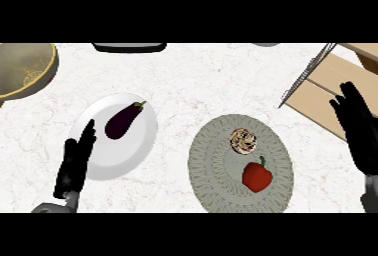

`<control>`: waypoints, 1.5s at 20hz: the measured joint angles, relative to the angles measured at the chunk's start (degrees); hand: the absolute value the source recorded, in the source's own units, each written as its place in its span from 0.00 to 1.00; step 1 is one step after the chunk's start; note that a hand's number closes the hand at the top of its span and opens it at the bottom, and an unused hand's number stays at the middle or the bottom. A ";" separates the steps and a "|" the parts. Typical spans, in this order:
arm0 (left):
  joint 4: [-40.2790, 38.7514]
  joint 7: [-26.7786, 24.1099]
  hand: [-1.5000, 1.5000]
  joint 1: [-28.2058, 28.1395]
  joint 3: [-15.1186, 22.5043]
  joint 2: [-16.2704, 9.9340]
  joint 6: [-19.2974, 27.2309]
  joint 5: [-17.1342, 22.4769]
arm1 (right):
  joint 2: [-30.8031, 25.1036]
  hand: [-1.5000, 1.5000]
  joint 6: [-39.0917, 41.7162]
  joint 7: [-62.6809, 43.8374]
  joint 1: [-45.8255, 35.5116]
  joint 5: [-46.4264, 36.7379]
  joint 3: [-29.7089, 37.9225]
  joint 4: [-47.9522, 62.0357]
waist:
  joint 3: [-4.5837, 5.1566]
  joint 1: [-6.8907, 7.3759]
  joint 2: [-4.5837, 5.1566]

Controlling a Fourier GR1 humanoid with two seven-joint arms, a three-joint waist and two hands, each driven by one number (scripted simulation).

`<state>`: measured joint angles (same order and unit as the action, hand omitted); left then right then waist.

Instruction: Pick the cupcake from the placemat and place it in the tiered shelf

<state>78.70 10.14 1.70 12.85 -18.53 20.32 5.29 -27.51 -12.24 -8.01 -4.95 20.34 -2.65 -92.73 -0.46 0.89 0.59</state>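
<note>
Sitting: cupcake (244, 140) on placemat (214, 175) | red pepper (257, 176) just beside

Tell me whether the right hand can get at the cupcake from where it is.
Probably yes: the right hand is open beside the placemat, and nothing lies between it and the cupcake; the red pepper sits nearer the robot.

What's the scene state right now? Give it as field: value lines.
cupcake: on the placemat, upper middle, not held
red pepper: on the placemat, just below the cupcake
eggplant: on the white plate, left of the placemat
tiered shelf: upper right, wooden boards with a wire side
bowl: upper left corner
left hand: open, over the plate's left edge
right hand: open, in front of the shelf, holding nothing
task progress: cupcake not yet picked
</note>
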 measured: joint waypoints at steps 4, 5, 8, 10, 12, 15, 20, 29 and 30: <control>1.06 -2.44 0.50 -0.40 -2.16 -2.10 -3.15 1.41 | 5.28 1.00 -10.01 0.15 -4.81 -9.49 -4.24 1.14 | 0.37 0.63 -0.40; 1.31 -3.06 0.50 -0.18 -2.72 -2.74 -4.02 1.90 | 6.38 1.00 -13.27 -0.03 -6.91 -12.47 -5.08 2.11 | 0.45 1.12 -0.37; 1.96 -4.02 0.50 0.04 -3.92 -3.66 -5.19 2.96 | 5.78 1.00 -22.39 -1.83 -6.67 -20.96 -4.76 7.13 | 1.11 0.90 0.05; 2.17 -4.31 0.50 0.19 -4.41 -4.04 -5.93 3.59 | 5.83 0.00 -29.59 -2.86 -5.45 -26.60 -4.03 10.04 | 1.23 0.46 0.07; 2.46 -4.58 0.50 0.15 -4.76 -4.43 -7.23 4.54 | 8.68 0.00 -37.04 -4.03 -5.57 -32.55 -5.40 12.69 | 1.16 1.20 0.03; 2.63 -4.77 0.50 0.38 -5.59 -5.22 -9.15 5.96 | 15.86 0.00 -44.61 -6.48 -7.10 -41.31 -9.68 17.08 | 1.04 1.97 -0.07; 2.38 -5.30 0.50 -0.24 -7.32 -6.91 -11.54 7.68 | 23.58 0.00 -49.86 -13.52 -9.32 -54.85 -11.40 26.07 | 1.17 1.78 -0.46; 2.22 -5.49 0.50 -0.82 -8.50 -7.53 -12.36 8.61 | 26.83 0.00 -42.10 -33.03 -13.10 -70.97 -8.08 37.67 | 1.79 0.30 -1.40; 2.30 -5.41 0.50 -0.70 -8.52 -7.58 -12.50 8.70 | 26.91 0.00 -39.85 -35.48 -13.89 -71.91 -8.24 38.57 | 1.82 0.42 -1.45</control>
<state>81.00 4.73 1.00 4.33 -26.11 7.82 13.99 -0.60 -52.09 -43.48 -18.84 -51.57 -10.89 -54.16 1.36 1.30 -0.87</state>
